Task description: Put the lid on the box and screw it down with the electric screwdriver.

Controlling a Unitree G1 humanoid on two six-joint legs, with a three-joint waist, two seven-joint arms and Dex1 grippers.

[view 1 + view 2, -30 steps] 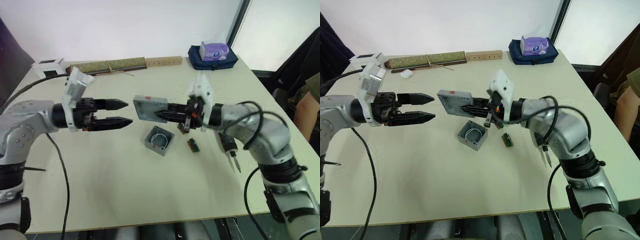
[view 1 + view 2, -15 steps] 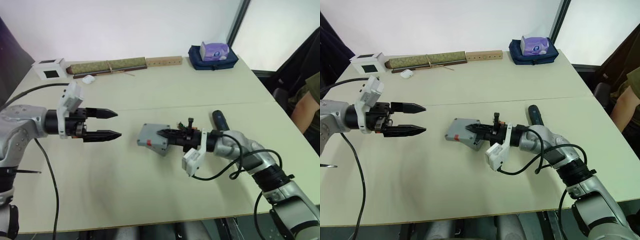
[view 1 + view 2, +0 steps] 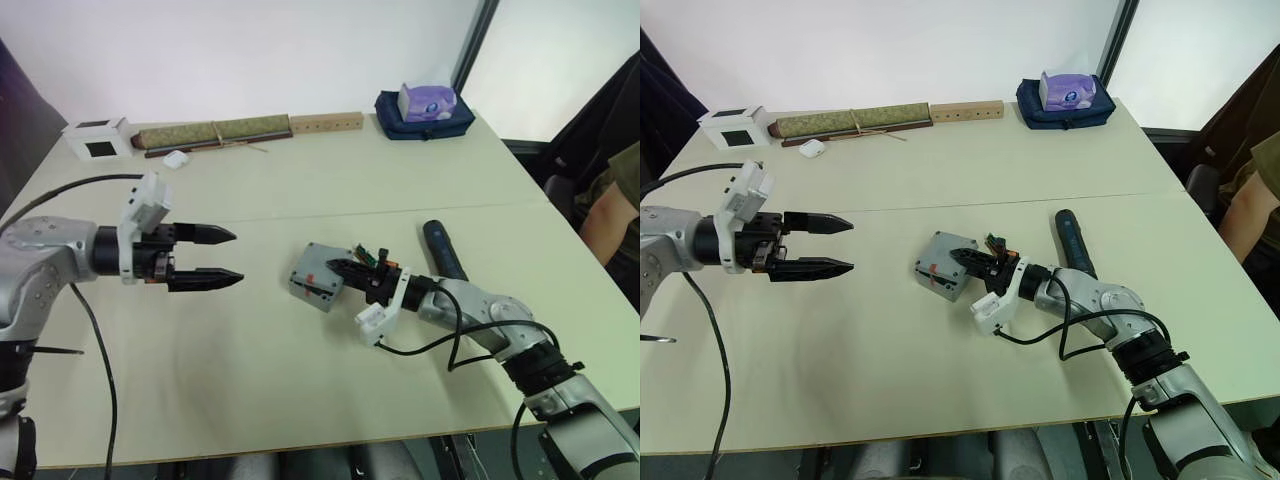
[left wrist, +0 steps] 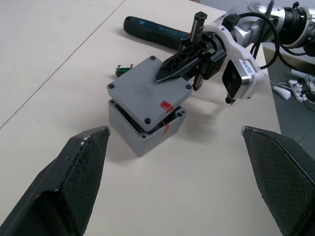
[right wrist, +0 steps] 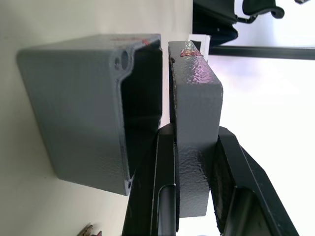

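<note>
The grey lid [image 4: 147, 87] lies over the open top of the grey box [image 4: 142, 133] at mid-table, slightly askew, with a narrow gap [image 5: 165, 88] between them. My right gripper [image 3: 336, 266] is shut on the lid's edge, one finger [image 5: 165, 196] under it and the other finger [image 5: 236, 187] on top. The dark blue electric screwdriver [image 3: 441, 251] lies on the table just behind my right forearm. To the left of the box, my left gripper [image 3: 238, 257] hovers open, holding nothing and pointing at it.
Small green circuit boards [image 4: 123, 70] lie right behind the box. Along the far edge stand a white cube with a dark window [image 3: 97, 138], a long rolled mat [image 3: 215, 132], a wooden strip [image 3: 327, 122] and a blue pouch [image 3: 425, 108]. A person's arm [image 3: 612, 205] shows at the right.
My right gripper has turned over and brought the lid down from the air onto the box. The left gripper has drawn back to the left, still open.
</note>
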